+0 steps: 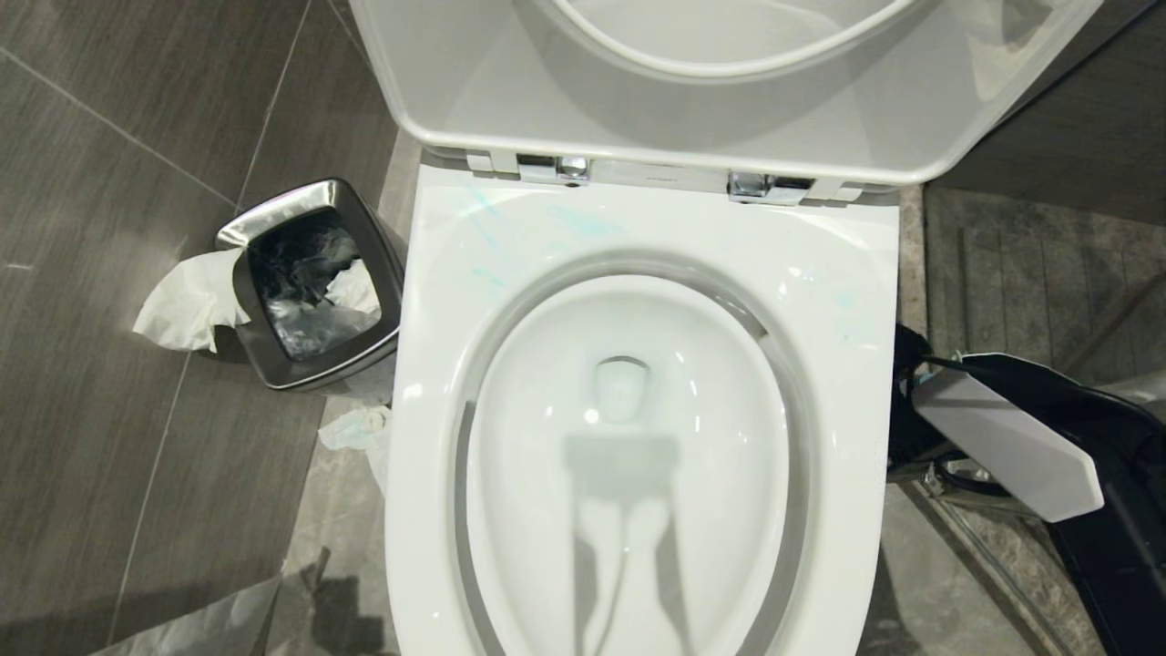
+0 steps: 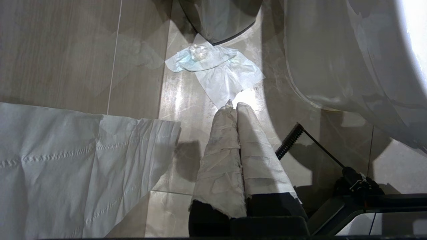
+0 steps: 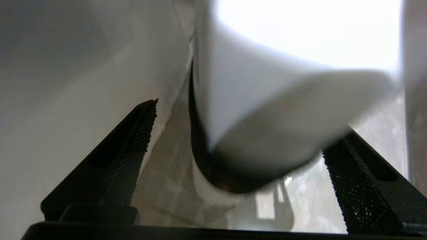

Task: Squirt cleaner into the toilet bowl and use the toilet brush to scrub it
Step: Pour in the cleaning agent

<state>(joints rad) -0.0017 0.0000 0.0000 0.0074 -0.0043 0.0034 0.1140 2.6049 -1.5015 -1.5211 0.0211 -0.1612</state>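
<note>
The white toilet bowl [image 1: 428, 383] fills the head view, with its seat and lid [image 1: 729, 128] raised. Faint blue smears mark the rim [image 1: 496, 228] at the back left. My right arm [image 1: 1002, 446] reaches down beside the bowl's right side. In the right wrist view, my right gripper [image 3: 240, 128] is open next to the bowl's outer wall [image 3: 66, 83]. A blurred white thing with a dark lower edge [image 3: 267, 133] lies between its fingers; I cannot tell what it is. My left gripper [image 2: 235, 104] is shut over the floor, its fingers wrapped in pale tape.
A square steel bin [image 1: 310, 282] stands left of the toilet with tissue [image 1: 187, 305] hanging over its edge. More crumpled tissue [image 2: 217, 70] lies on the tiles by the toilet's base. A large paper sheet [image 2: 66, 160] covers the floor at the near left.
</note>
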